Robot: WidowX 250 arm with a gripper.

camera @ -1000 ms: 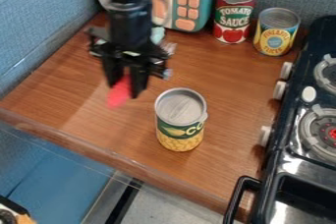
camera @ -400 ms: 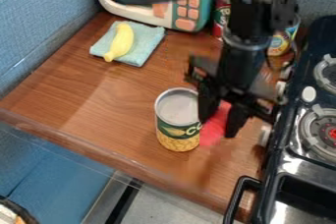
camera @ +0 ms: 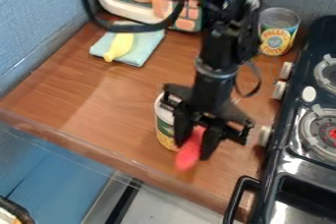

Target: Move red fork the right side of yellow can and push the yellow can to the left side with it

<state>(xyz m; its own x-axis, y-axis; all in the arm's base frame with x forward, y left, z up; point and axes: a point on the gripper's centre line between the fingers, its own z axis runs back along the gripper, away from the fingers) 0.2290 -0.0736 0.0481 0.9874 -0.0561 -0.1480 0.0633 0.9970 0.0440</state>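
Pincer (camera: 194,151) pinches the red fork (camera: 187,159) just beside the yellow can (camera: 164,128) (green-and-yellow label, lettering mostly covered).

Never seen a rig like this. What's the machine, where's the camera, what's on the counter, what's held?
The machine is one black robot arm, seen by a fixed camera looking down at a slant. Its gripper is the two-fingered end, holding a red fork beside the yellow can, which it partly hides. Whether they touch, I can't tell. On the wooden counter, farther back, a yellow banana lies on a blue cloth, near a toy microwave. Another can stands near the stove.
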